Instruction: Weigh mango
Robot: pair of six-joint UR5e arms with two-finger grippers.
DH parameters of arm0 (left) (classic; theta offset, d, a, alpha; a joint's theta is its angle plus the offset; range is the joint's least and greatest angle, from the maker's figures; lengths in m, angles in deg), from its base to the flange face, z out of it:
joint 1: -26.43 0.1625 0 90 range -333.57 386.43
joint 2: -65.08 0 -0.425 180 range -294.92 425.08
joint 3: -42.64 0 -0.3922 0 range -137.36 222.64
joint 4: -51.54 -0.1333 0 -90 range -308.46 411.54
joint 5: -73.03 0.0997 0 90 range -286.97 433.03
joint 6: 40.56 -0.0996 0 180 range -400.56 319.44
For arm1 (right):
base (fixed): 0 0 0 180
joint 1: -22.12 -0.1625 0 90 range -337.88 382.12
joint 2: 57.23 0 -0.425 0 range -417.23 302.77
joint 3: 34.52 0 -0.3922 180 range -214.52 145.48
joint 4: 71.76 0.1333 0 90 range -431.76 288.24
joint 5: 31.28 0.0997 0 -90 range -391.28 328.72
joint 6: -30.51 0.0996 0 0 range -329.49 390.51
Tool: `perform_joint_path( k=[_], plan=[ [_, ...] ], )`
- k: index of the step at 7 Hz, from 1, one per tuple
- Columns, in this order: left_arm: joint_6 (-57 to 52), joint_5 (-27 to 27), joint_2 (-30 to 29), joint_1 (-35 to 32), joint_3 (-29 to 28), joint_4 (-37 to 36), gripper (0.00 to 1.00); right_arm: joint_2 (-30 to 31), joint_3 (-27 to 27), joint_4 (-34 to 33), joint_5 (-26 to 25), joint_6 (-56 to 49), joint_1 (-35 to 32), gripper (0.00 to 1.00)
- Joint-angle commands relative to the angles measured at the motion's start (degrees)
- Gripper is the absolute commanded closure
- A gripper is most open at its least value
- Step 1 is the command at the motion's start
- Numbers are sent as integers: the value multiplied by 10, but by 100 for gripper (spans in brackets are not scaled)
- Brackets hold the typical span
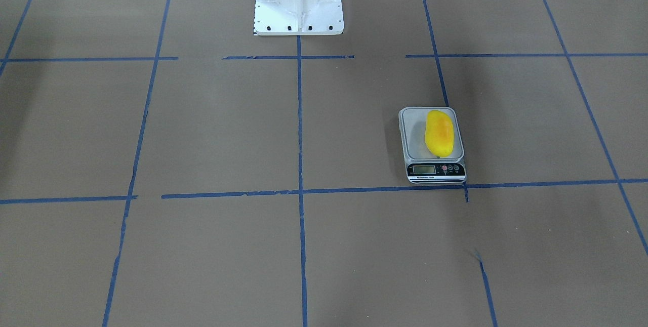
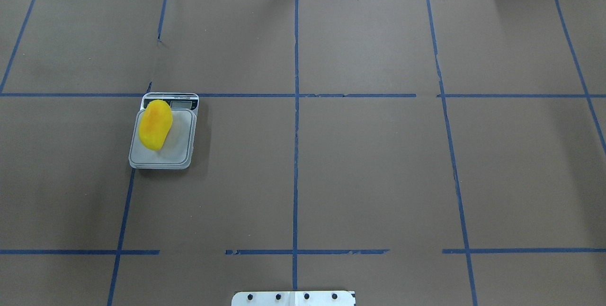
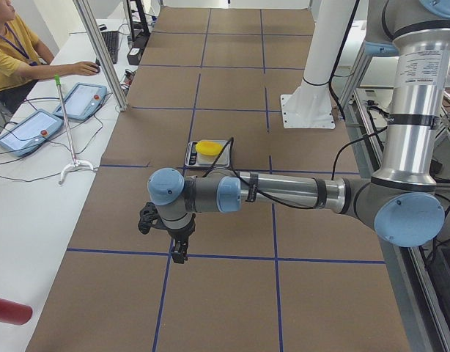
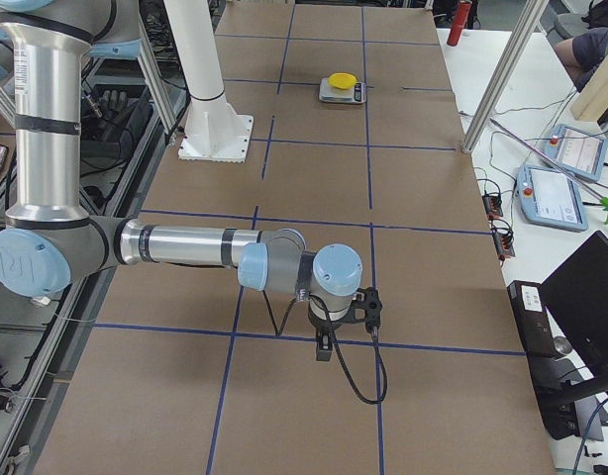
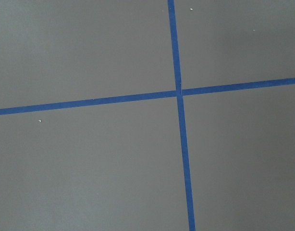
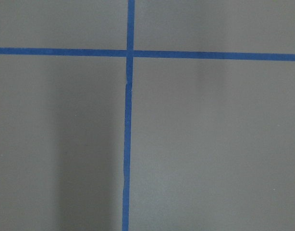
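The desk [image 2: 378,178] is covered in brown paper marked into a grid by blue tape [image 2: 296,154]. The left arm [image 3: 283,192] and right arm [image 4: 185,244] each reach out level over an opposite end of it, both well apart from the fruit. A scale [image 2: 180,142] sits on the robot's left half of the desk, with its display [image 1: 424,169] on the side away from the robot and that edge at a tape line.

The mango [image 2: 155,124] lies on the scale's platform [image 1: 412,139], lengthwise and off-centre toward the robot's left. One end is near the display. It is oblong and smooth-skinned, bright yellow with an orange blush along its upper side, and narrower than the platform.

The left end effector [image 3: 179,257] and right end effector [image 4: 324,354] point down at tape crossings. They show only in the side views, so I cannot tell whether either is released or clenched.
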Motion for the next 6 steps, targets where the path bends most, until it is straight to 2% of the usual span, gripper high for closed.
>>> perform_joint_path(
  k=[1, 3, 6],
  plan=[
    [-2, 5, 0, -1, 2, 4, 0, 0, 0, 0, 0, 0, 0, 0],
    [-50, 4, 0, 0, 6, 6, 0, -1, 0, 0, 0, 0, 0, 0],
    [-55, 3, -3, -1, 3, 6, 0, -1, 0, 0, 0, 0, 0, 0]
  ],
)
